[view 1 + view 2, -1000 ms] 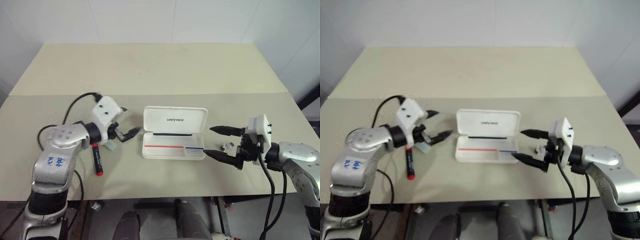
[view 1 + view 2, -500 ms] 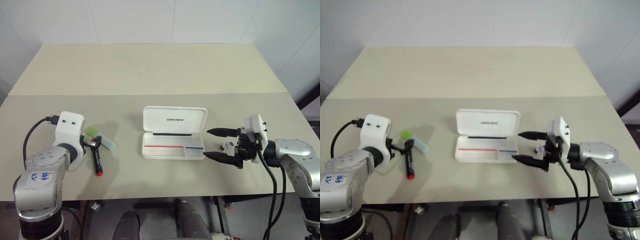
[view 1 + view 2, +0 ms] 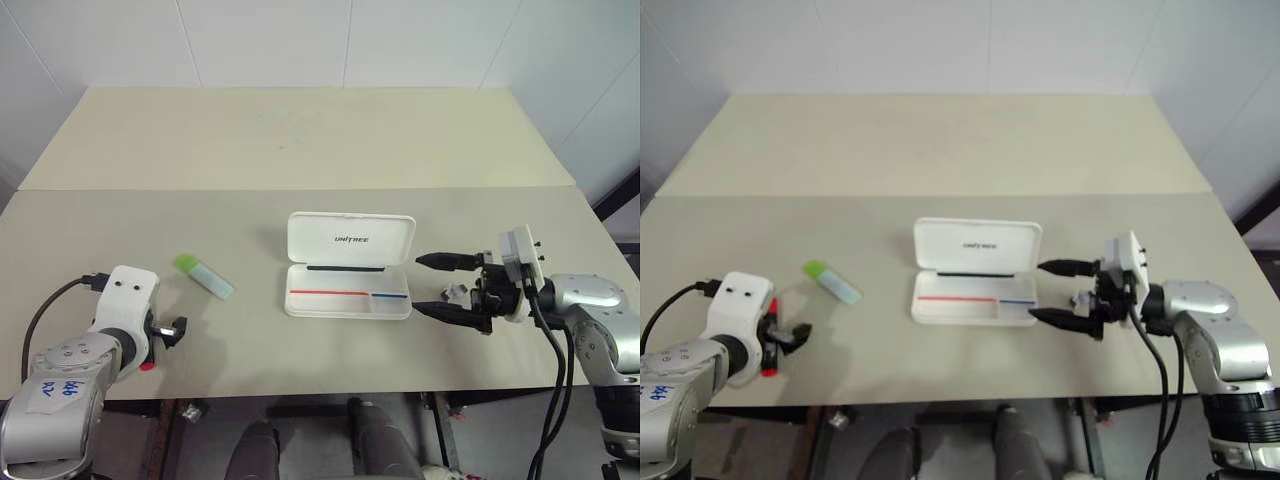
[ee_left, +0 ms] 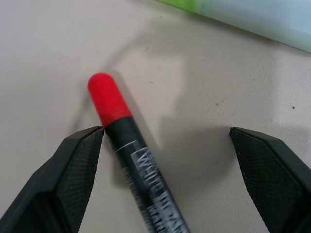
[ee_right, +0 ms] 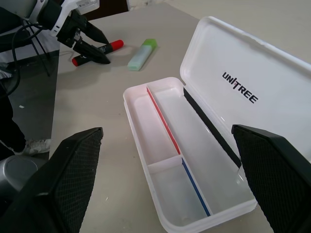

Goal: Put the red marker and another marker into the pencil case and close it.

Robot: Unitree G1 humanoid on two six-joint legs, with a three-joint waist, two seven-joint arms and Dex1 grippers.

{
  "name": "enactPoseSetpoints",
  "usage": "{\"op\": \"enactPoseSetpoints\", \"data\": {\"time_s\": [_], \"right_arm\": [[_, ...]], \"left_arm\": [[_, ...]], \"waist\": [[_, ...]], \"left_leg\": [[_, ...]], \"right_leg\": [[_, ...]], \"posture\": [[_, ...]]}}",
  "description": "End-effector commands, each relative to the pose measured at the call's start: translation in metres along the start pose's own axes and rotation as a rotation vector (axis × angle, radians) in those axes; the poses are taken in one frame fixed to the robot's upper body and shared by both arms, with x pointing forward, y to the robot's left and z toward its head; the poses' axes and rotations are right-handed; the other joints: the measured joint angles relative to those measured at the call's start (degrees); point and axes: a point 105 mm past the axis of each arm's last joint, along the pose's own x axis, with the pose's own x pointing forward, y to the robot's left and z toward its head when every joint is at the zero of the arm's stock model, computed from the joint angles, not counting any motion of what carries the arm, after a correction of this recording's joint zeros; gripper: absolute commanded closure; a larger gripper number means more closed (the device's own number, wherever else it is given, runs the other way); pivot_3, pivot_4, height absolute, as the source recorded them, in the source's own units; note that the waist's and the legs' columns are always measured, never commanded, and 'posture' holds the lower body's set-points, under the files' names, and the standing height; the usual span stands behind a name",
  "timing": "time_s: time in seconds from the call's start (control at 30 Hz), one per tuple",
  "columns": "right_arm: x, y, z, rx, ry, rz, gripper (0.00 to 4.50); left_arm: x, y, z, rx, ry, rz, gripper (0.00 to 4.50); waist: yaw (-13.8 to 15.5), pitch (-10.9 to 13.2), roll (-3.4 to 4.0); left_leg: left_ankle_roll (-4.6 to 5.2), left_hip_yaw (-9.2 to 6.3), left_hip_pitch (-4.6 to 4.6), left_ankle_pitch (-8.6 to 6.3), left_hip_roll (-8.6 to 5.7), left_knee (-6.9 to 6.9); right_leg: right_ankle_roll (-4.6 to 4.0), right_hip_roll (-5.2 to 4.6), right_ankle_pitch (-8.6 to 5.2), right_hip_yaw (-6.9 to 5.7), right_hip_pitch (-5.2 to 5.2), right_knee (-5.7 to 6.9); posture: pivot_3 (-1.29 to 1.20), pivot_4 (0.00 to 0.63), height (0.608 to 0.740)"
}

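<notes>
1. Hovering low over the table near its front left corner, the left gripper has its two black fingers spread wide with nothing clamped between them.
2. The red marker lies flat on the table between those fingers, close against one finger and well clear of the other; its red cap end points away from the wrist, and its black barrel with white lettering runs back toward the wrist.
3. In the left eye view little more than the marker's red tip peeks out beside the left wrist housing.
4. The green highlighter lies just beyond the left gripper, ahead of the marker's cap, apart from both fingers, resting at a slant with its pale cap toward the case.
5. The pencil case sits open in the middle of the table, well to the right of the left gripper, lid raised at the far side and showing the dark lettering.
6. Inside the tray, a red stripe and a blue stripe run along a divider; both compartments are bare.
7. The right gripper is held level just beside the case's right end, fingers parted wide and pointing at it, holding nothing and not touching the case.
8. A small pale, dark-flecked object, too small to identify, rests on the table between the right fingers.
</notes>
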Motion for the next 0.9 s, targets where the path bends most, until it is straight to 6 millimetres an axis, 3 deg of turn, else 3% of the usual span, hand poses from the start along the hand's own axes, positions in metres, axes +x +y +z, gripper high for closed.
{"op": "enactPoseSetpoints", "data": {"time_s": [0.03,0.33,0.47,0.7,0.77,0.87,0.9], "right_arm": [[0.0,-0.001,0.01,-0.044,-0.021,-0.005,0.0],[0.0,-0.002,0.01,-0.051,-0.013,-0.027,0.0],[0.001,-0.002,0.011,-0.058,-0.014,-0.035,0.0],[0.0,-0.003,0.013,-0.065,-0.011,-0.048,0.0],[0.0,-0.003,0.013,-0.066,-0.01,-0.051,0.0],[-0.001,-0.003,0.014,-0.069,-0.008,-0.057,0.0],[-0.001,-0.003,0.015,-0.07,-0.009,-0.059,0.0]], "left_arm": [[-0.002,-0.002,0.0,0.021,-0.004,-0.007,0.02],[0.001,0.011,-0.01,-0.022,0.054,0.01,0.02],[0.006,0.005,-0.012,-0.058,0.058,-0.009,0.92],[0.012,0.002,-0.009,-0.154,0.032,-0.03,3.27],[0.013,0.003,-0.01,-0.166,0.036,-0.032,3.86],[0.015,0.003,-0.006,-0.17,0.027,-0.044,3.89],[0.015,0.002,-0.001,-0.166,0.015,-0.058,3.89]], "waist": [[0.04,0.0,0.0],[-0.35,-0.01,0.02],[-0.96,-0.02,0.02],[-1.45,-0.08,0.12],[-1.92,-0.23,0.4],[-2.99,-0.45,1.05],[-3.4,-0.65,1.73]], "left_leg": [[-0.01,0.0,0.0,-0.01,0.0,0.0],[-0.01,0.0,0.03,-0.01,0.0,0.0],[-0.01,0.0,0.09,-0.01,0.0,0.05],[0.0,-0.07,0.29,-0.01,0.01,0.22],[0.0,-0.22,0.19,-0.03,0.02,0.29],[-0.17,-0.49,-0.15,-0.18,0.02,0.24],[-0.15,-0.8,-0.28,-0.18,0.1,0.14]], "right_leg": [[0.0,0.0,0.0,0.0,0.0,0.0],[0.0,0.0,0.0,0.0,0.0,0.01],[-0.01,0.01,0.01,0.0,0.07,0.01],[0.15,0.04,0.26,-0.09,0.51,-0.64],[0.28,0.12,0.77,-0.14,0.75,-1.55],[0.44,0.18,2.1,-0.39,1.4,-3.84],[0.52,0.32,2.69,-0.56,1.82,-4.97]], "posture": [[0.0,0.15,0.74],[0.0,0.15,0.74],[0.0,0.15,0.74],[0.0,0.15,0.74],[0.0,0.15,0.74],[0.0,0.15,0.74],[0.0,0.15,0.74]]}}
